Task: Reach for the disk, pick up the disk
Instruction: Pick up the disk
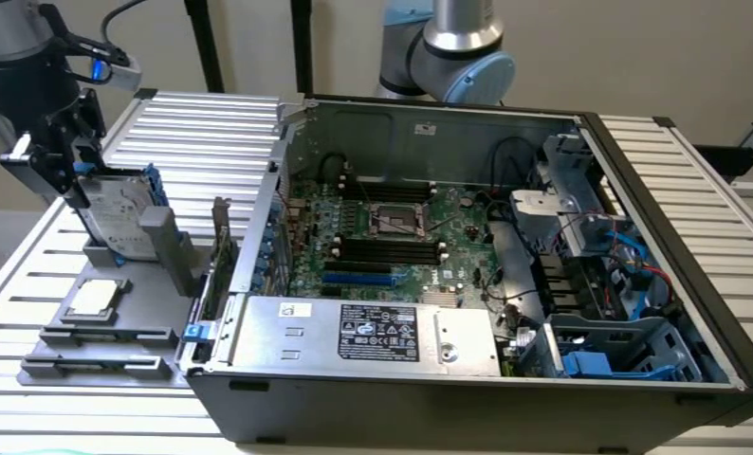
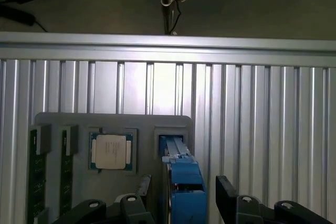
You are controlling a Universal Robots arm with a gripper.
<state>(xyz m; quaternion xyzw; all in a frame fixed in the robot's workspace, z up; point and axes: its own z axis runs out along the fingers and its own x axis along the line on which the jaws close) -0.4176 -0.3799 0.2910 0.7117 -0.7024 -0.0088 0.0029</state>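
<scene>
The disk (image 1: pixel 114 213) stands on edge in a grey holder (image 1: pixel 161 242) on the desk (image 1: pixel 199 123), at nine o'clock from the open computer case (image 1: pixel 478 408) in the exterior view. Its long axis runs upright, leaning slightly. The pincer (image 2: pixel 184 190) is released, with jaws wide. The disk lies at its five o'clock, with the blue rail (image 2: pixel 181 177) between the fingers (image 2: pixel 227 190); I cannot tell whether they touch.
</scene>
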